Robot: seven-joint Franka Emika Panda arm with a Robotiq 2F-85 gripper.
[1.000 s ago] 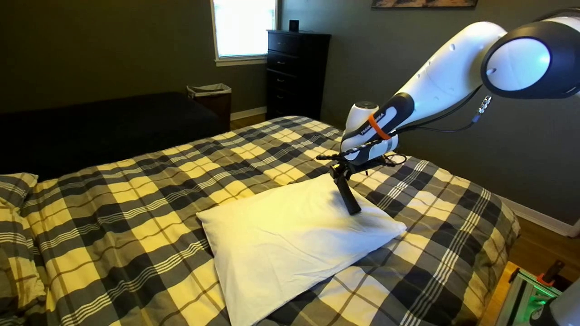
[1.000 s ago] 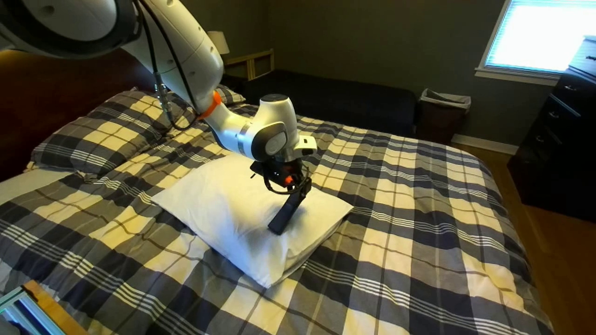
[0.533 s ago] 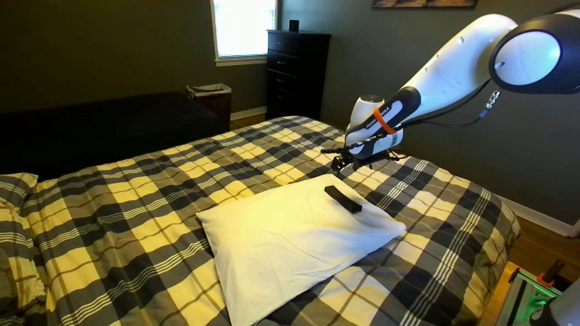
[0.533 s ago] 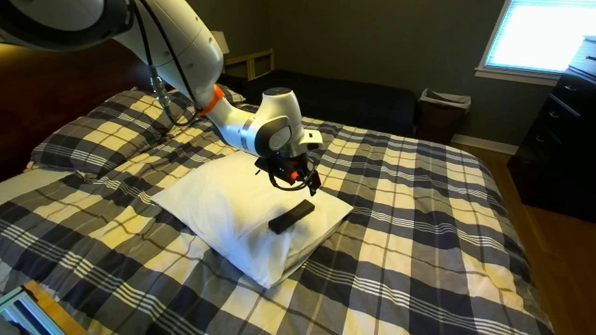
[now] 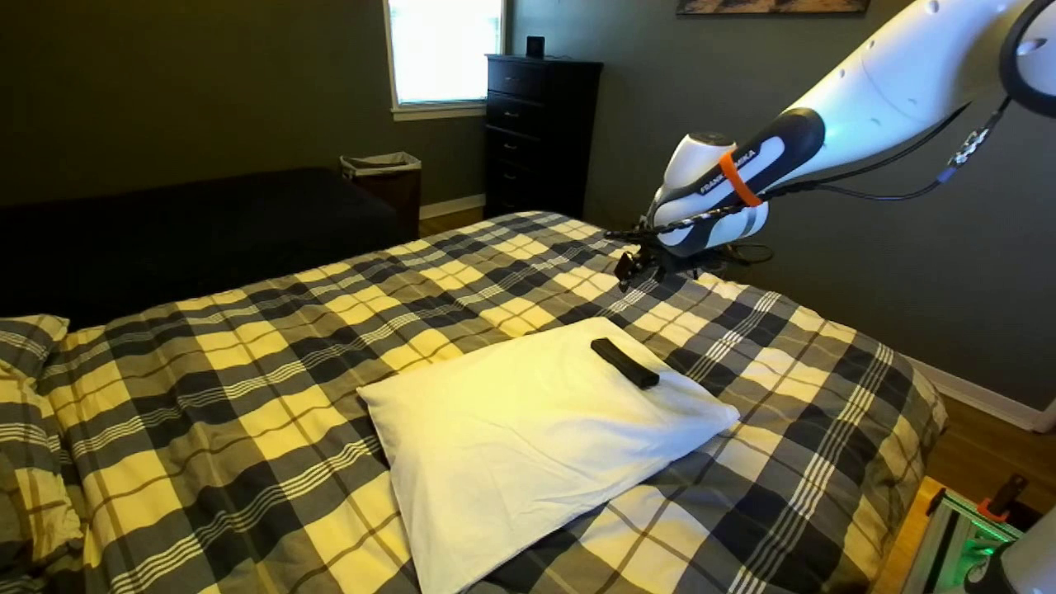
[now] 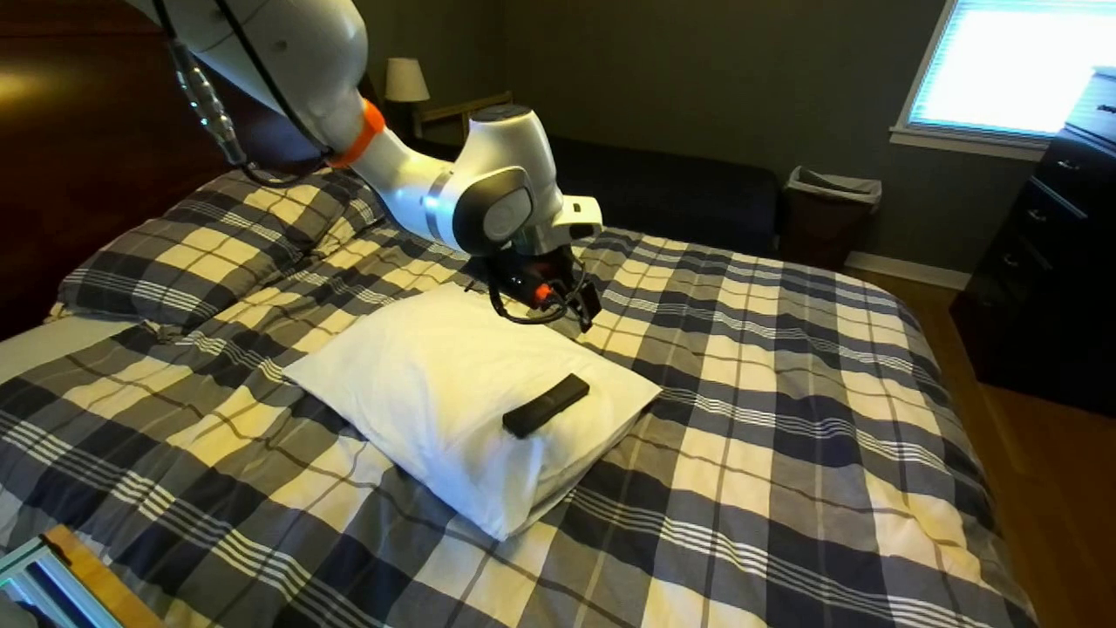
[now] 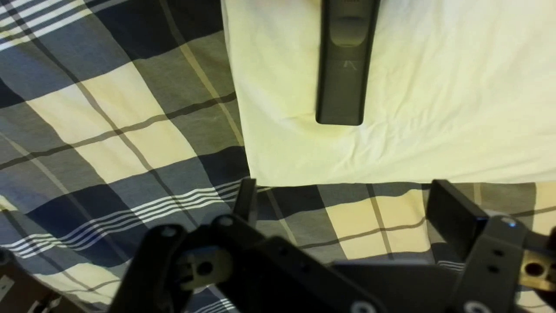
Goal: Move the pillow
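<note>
The white pillow (image 5: 495,437) lies flat and slightly wrinkled on the plaid bed; it also shows in an exterior view (image 6: 410,366) and in the wrist view (image 7: 282,148). A black remote-like bar (image 5: 624,363) lies on the pillow near one end; it also shows in an exterior view (image 6: 546,406) and in the wrist view (image 7: 345,82). My gripper (image 7: 343,182) is open and empty. It hangs in the air above the bed by the pillow's edge, apart from the pillow and the bar; it also shows in both exterior views (image 5: 638,276) (image 6: 588,318).
The plaid bedspread (image 5: 247,396) surrounds the pillow. Plaid pillows (image 6: 209,244) lie at the headboard (image 6: 52,174). A dark dresser (image 5: 540,136), a hamper (image 5: 381,177) and a dark second bed (image 5: 190,231) stand beyond the bed.
One second ago my gripper held the black bar tilted against the pillow. It let go, the bar dropped flat onto the pillow, and the arm rose and drew back. The pillow stayed in place.
</note>
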